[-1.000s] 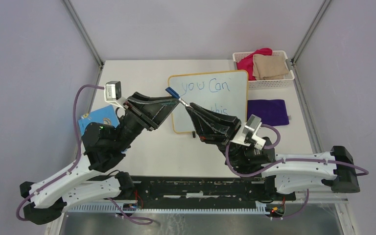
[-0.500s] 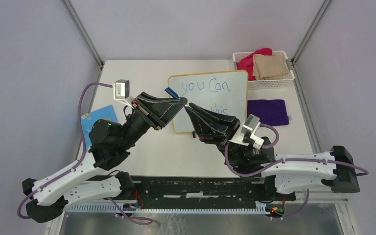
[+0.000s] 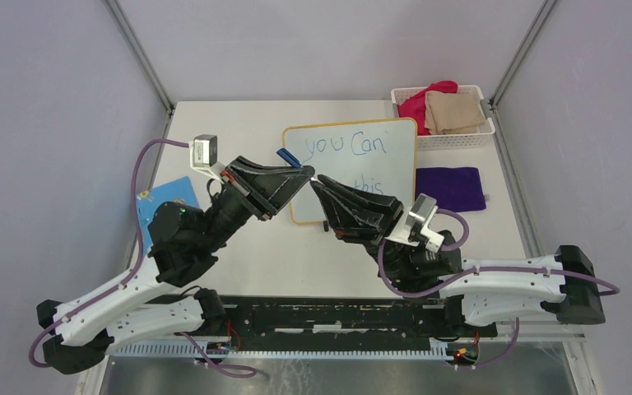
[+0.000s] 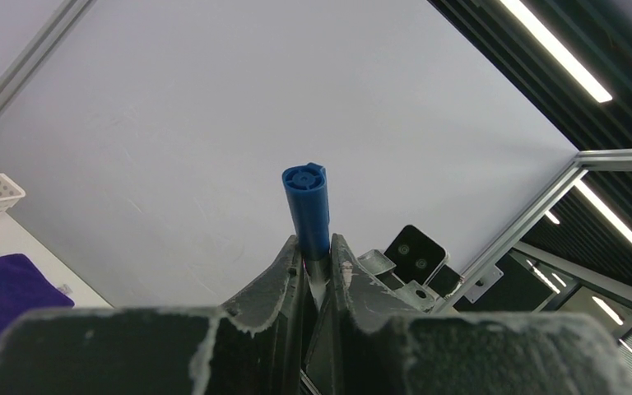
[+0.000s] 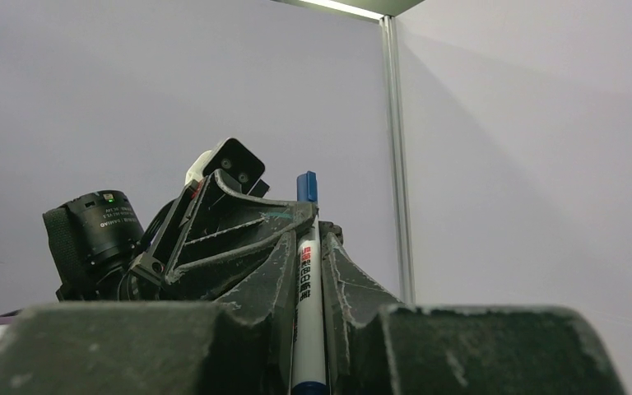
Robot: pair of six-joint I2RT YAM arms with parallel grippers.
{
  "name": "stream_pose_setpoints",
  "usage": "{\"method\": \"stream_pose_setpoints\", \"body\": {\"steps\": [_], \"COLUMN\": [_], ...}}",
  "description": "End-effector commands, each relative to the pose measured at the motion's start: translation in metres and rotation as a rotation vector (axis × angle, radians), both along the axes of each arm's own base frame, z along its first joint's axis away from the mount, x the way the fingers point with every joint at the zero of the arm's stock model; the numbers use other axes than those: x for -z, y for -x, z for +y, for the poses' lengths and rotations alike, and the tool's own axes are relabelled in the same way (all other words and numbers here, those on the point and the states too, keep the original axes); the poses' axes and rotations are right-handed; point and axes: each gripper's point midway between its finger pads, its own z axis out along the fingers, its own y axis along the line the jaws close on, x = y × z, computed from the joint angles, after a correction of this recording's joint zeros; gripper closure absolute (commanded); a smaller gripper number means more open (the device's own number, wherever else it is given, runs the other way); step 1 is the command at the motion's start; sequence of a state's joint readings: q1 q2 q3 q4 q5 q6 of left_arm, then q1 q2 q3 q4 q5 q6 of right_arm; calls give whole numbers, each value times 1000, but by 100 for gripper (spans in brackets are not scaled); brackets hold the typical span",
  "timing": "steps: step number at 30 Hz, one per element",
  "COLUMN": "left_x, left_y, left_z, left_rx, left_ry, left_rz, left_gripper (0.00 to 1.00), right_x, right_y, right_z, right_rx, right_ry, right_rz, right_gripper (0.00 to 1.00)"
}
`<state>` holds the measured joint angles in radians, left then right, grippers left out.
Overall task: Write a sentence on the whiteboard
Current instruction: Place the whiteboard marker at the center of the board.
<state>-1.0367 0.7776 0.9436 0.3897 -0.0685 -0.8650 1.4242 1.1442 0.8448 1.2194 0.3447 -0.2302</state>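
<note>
blue sentence [image 3: 347,146] "you Can" + "this" on whiteboard [image 3: 399,169], marker [image 5: 308,280] label txt illegible

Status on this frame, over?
Left gripper and right gripper both shut on the marker, left at its blue cap. Sentence on whiteboard, second line partly behind right arm.

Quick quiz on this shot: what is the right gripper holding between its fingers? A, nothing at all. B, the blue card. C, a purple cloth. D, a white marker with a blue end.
D: in the right wrist view the marker stands clamped between the fingers of the right gripper, its blue end sticking up past them.
</note>
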Motion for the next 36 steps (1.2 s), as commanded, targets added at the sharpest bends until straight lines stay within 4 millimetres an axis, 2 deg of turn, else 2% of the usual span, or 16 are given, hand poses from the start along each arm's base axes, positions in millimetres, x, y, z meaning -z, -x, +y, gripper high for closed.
{"method": "stream_pose_setpoints", "body": {"steps": [1, 3, 4, 10, 13, 18, 21, 24, 30, 36], "left_x": [-16, -16, -15, -9, -2, 10, 18, 25, 60, 83], "left_y": [1, 1, 0, -4, -6, -5, 2, 12, 18, 17], "left_z": [13, 14, 14, 18, 24, 38, 38, 34, 29, 27], "left_rx": [-44, -48, -53, -89, -127, -194, -182, -140, -81, -63], "left_ry": [34, 35, 32, -12, -71, -234, -357, -459, -647, -740], "left_rz": [-40, -41, -39, -29, -25, -66, -125, -201, -264, -267], "left_gripper": [98, 98, 98, 98, 98, 98, 98, 98, 98, 98], "right_x": [-7, -6, -6, -2, 4, 23, 40, 52, 63, 77], "right_y": [3, 3, 3, 1, -5, -14, -13, -2, 21, 18], "right_z": [-10, -9, -7, 0, -1, -17, -15, -3, 21, 32], "right_rx": [-15, -18, -19, -7, 17, 80, 71, -4, -173, -200], "right_ry": [-33, -27, -11, 93, 190, 366, 480, 561, 623, 653], "right_rz": [2, 3, 1, 20, 57, 119, 137, 129, 118, 139], "right_gripper": [77, 71, 63, 46, 41, 39, 39, 39, 37, 37]}}
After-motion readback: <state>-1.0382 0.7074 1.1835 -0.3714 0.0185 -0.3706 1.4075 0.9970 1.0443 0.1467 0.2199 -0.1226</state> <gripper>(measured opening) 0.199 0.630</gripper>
